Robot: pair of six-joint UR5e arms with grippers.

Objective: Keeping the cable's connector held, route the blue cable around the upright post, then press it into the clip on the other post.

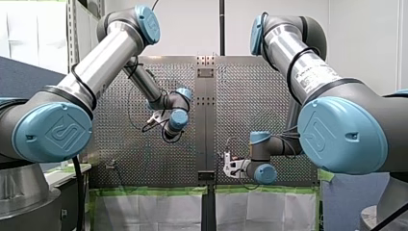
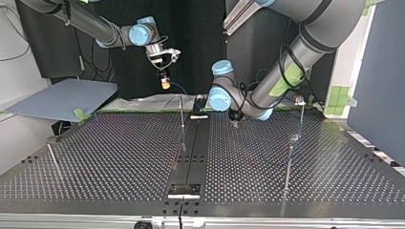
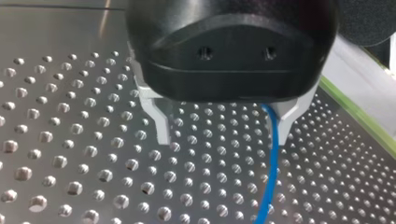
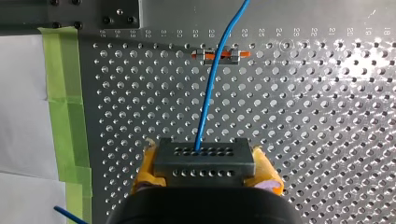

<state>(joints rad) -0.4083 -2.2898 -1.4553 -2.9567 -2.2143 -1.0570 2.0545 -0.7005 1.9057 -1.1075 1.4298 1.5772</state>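
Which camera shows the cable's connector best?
The right wrist view: the grey connector sits close up between the yellow pads of my right gripper, blue cable leaving it. The top view shows a speck; the other two, nothing clear.

My left gripper (image 3: 223, 137) low, fingers apart; my right gripper (image 4: 205, 175) raised, yellow pads clamped.

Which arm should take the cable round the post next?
Left, I'd say. My right gripper is shut on the connector and must keep holding it; my left gripper is open, low over the table, with the blue cable running between its fingers.
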